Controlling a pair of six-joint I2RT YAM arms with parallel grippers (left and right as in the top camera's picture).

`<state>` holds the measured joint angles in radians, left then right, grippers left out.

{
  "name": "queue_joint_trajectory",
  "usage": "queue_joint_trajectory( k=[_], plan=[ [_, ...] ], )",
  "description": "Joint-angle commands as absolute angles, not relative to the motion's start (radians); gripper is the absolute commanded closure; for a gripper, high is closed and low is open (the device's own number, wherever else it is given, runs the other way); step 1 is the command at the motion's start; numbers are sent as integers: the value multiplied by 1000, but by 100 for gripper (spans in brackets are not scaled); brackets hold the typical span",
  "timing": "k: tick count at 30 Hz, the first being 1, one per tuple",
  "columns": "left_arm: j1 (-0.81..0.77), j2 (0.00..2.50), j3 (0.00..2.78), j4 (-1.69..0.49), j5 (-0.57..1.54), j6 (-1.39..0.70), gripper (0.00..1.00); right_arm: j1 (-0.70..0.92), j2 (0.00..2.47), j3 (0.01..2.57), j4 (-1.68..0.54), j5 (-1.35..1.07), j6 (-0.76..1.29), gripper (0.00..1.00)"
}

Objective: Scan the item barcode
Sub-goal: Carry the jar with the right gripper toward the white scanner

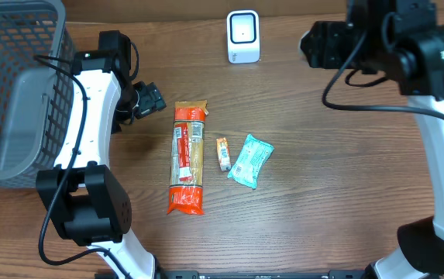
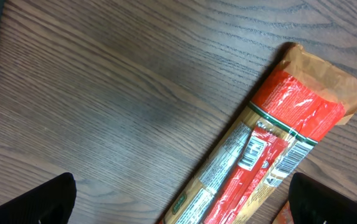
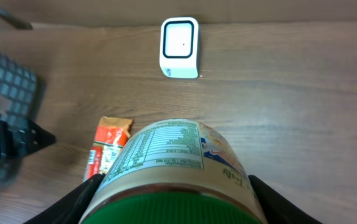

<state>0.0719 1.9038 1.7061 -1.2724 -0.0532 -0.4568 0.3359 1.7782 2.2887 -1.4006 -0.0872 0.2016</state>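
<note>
at your far left a grey mesh basket [image 1: 12,85] sits at the edge of the worktop [image 1: 322,170]. just right of it the left tool [image 1: 150,99] hangs released, jaws spread wide. in its wrist view the two dark fingertips [image 2: 41,199] frame bare wood and the top end of the spaghetti packet [image 1: 187,157]. that long, orange-ended packet lies flat near the middle of the worktop, with a barcode showing on its label. just right of it lies a small orange packet [image 1: 223,153], then a tilted teal packet [image 1: 250,160] just beside that. the white scanner [image 1: 243,36] stands at the far edge, beyond these packets. at your right, the right tool [image 1: 332,46] is clenched on a jar [image 3: 172,168] with a green lid, held above the worktop. its wrist view shows the jar's nutrition table facing up, and the scanner lies well ahead, apart from the jar.
</note>
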Motion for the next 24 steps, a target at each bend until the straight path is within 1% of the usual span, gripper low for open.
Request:
queue_joint_trajectory(
  k=[1,7,11,12,13,14,18,20,24],
  plan=[
    [62,1885,1703,-1274,-54,-450,0,376,1798,2228,-1324,-60,122,96],
    [58,1885,1703,-1274,-54,-450,0,379,1798,2036,-1069,-61,150,96],
    [58,1885,1703,-1274,-54,-450,0,396,1798,1876,-846,-53,153,96],
    [58,1885,1703,-1274,-54,-450,0,401,1799,1838,-785,-41,153,96],
    [59,1885,1703,-1274,-54,-450,0,414,1801,1756,-642,2,154,96],
    [59,1885,1703,-1274,-54,-450,0,421,1803,1710,-554,33,156,96],
    [58,1885,1703,-1274,-54,-450,0,434,1825,1605,-294,78,156,96],
    [57,1885,1703,-1274,-54,-450,0,435,1843,1607,-258,77,156,97],
    [58,1885,1703,-1274,-54,-450,0,437,1873,1671,-253,69,155,97]
  ],
)
